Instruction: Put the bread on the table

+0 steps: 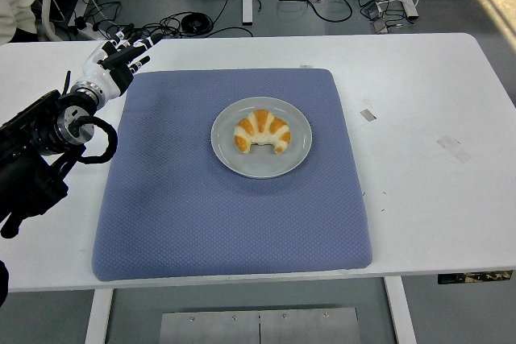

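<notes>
A croissant-shaped bread (262,132), white with orange-brown stripes, lies on a grey plate (230,155) in the middle of a blue mat (177,223). My left hand (122,57) hovers over the mat's far left corner, well away from the plate. Its fingers are extended and hold nothing. The black left arm enters from the left edge. The right arm does not show.
The blue mat covers the middle of the white table (427,199). Bits of tape (368,114) mark the table to the right of the mat. Cables and desk legs lie on the floor beyond the far edge.
</notes>
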